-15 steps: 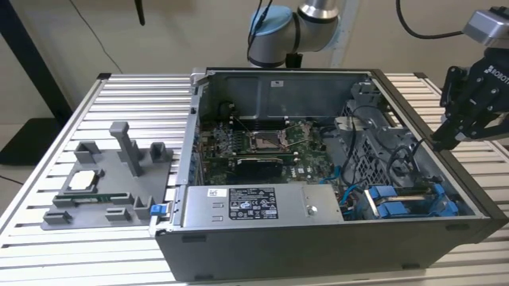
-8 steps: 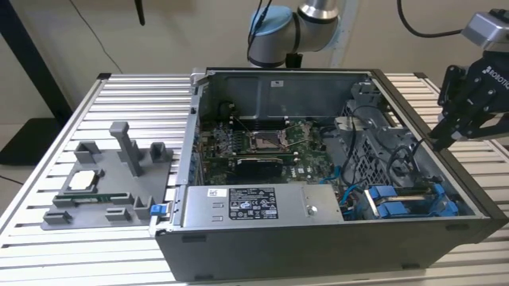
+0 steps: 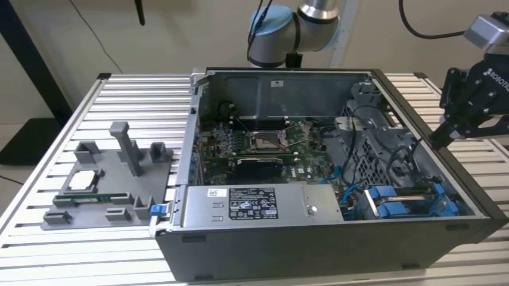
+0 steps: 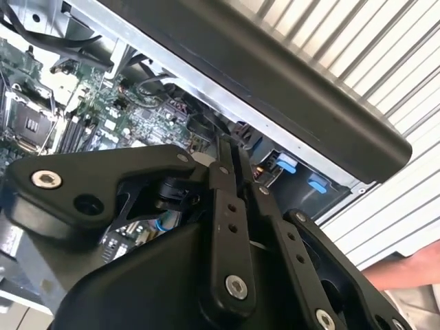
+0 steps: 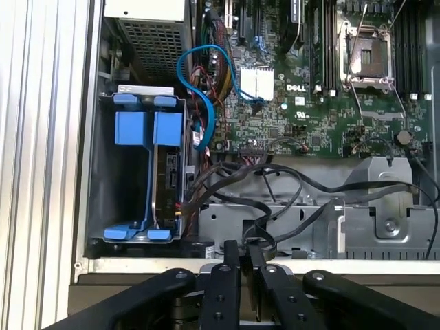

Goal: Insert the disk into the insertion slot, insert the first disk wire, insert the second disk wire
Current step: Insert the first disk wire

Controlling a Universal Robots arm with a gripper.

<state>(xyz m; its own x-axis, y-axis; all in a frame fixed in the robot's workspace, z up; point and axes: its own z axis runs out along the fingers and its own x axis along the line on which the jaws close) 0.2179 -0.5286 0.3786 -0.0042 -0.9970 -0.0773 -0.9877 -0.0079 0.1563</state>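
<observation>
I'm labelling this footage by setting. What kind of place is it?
Probably a robotics lab or test bench for computer assembly: an open computer case lies on a slatted aluminium table, a robot arm stands by it, and a grey fixture tray holds parts.

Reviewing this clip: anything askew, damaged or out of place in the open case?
Nothing looks spilled or broken, but black cables lie tangled beside the insertion slot, and in the second wrist view a person's arm shows beyond the case wall, close to the slatted table.
</observation>
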